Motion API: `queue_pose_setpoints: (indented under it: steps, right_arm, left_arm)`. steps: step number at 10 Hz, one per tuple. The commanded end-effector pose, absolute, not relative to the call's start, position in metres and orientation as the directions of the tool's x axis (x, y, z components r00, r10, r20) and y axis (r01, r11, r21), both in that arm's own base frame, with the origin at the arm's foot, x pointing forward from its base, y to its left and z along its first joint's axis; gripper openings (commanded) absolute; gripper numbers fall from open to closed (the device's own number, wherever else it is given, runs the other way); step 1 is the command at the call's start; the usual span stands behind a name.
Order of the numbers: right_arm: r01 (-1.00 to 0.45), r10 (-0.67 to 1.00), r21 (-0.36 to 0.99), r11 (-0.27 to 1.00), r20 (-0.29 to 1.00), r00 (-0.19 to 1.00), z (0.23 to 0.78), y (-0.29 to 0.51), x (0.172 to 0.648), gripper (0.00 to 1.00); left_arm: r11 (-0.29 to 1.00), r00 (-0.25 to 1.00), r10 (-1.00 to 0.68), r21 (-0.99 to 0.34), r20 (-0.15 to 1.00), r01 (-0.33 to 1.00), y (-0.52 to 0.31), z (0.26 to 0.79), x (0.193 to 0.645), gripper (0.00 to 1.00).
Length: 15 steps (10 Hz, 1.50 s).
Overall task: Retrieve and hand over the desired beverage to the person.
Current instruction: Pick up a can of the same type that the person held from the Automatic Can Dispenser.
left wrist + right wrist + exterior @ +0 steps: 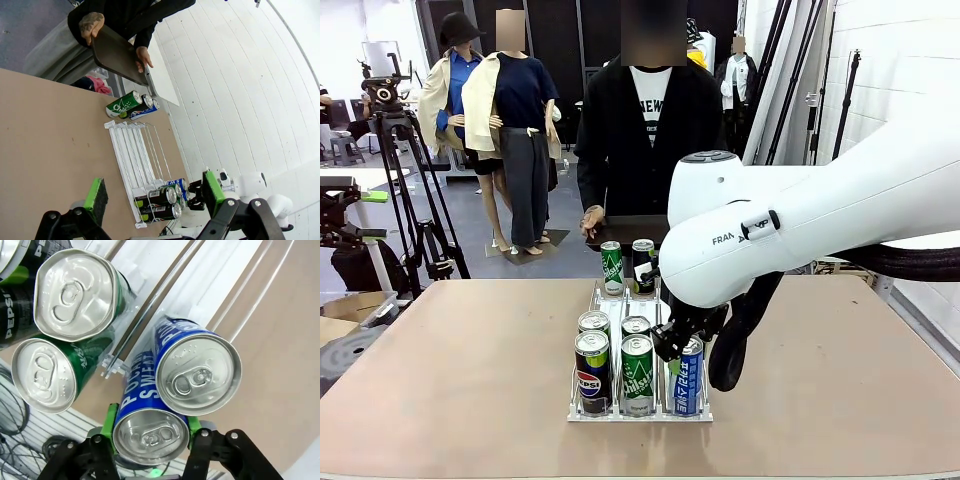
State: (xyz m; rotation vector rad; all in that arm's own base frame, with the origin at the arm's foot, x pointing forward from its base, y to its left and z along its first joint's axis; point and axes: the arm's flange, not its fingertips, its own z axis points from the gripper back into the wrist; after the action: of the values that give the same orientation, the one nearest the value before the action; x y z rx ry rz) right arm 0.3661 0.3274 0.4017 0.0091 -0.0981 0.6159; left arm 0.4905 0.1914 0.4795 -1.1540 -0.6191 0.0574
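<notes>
Right wrist view looks straight down on the can tops: the right claw [150, 432] is clamped on a blue Pocari Sweat can [142, 400], with a green pad pressed to either side just under its rim. This can stands at the near end of the right lane of the rack [640, 415], on the robot's side of the surface [470, 360]. It is well apart from the person [650, 130], who stands at the far side holding a dark tray [625, 230]. The left claw [155, 192] hangs wide open and empty above the surface.

Risks, as I judge them: a second blue can [197, 372] stands just behind the gripped one, seemingly touching it, so a tilted lift could knock or drag it. The wire divider or the green can [75, 295] alongside could catch a pad. The hold sits high on a smooth wall, so the can might slip or swing on the way across, and the carry passes over the far cans [611, 268].

Hard to tell: in the front view the white arm covers most of the right claw, how far down the pads reach is hidden, and nothing shows which drink the person wants
</notes>
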Motion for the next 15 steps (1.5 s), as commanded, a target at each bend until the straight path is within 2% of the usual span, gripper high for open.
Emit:
queue_pose_setpoints:
  steps: [1,2,3,4,9,15]
  right_arm:
    - [-0.584,0.584,-0.022,0.812,0.082,0.808,0.397,0.331,0.367,0.00]
    - [-0.571,0.568,0.008,0.821,0.091,0.818,0.398,0.329,0.368,0.00]
    - [-0.617,0.603,0.045,0.786,0.166,0.780,0.405,0.317,0.371,0.00]
    - [-0.575,0.574,-0.018,0.818,0.094,0.814,0.402,0.327,0.366,0.00]
    - [-0.592,0.588,-0.001,0.806,0.104,0.802,0.412,0.322,0.365,0.00]
    - [-0.610,0.620,-0.120,0.783,0.073,0.781,0.542,0.333,0.347,0.00]
  left_arm:
    - [0.422,0.831,0.355,-0.867,0.428,0.266,0.193,0.481,0.490,1.00]
    - [0.422,0.831,0.355,-0.867,0.428,0.266,0.193,0.481,0.490,1.00]
    - [0.422,0.831,0.355,-0.867,0.428,0.266,0.193,0.481,0.490,1.00]
    - [0.422,0.831,0.355,-0.867,0.428,0.266,0.193,0.481,0.490,1.00]
    - [0.422,0.831,0.355,-0.867,0.428,0.266,0.193,0.481,0.490,1.00]
    - [0.422,0.831,0.355,-0.867,0.428,0.266,0.193,0.481,0.490,1.00]
